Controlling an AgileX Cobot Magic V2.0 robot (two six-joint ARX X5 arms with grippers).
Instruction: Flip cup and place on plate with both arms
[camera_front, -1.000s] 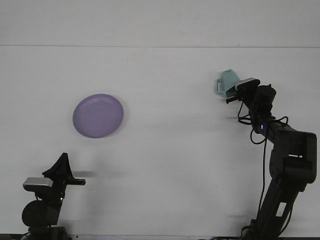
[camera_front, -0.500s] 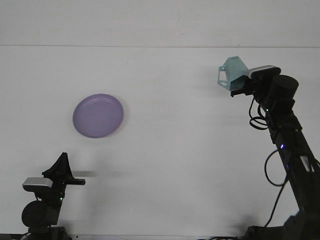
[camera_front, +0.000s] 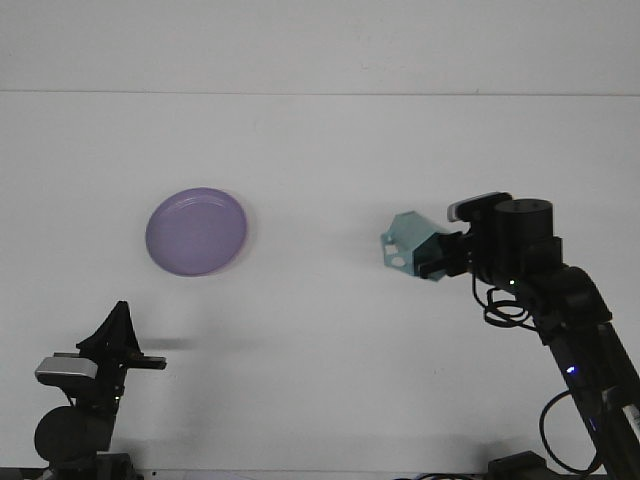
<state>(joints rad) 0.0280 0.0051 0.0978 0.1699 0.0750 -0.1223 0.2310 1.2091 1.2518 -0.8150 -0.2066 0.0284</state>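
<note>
Teal cup clamped in right gripper w/ handle seemingly leftward; left gripper empty, aperture unclear; plate toward desk's left edge.

Tilted teal cup, empty purple plate

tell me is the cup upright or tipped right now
Tipped. The cup lies sideways in the right gripper, off the table, handle toward the plate.
</note>
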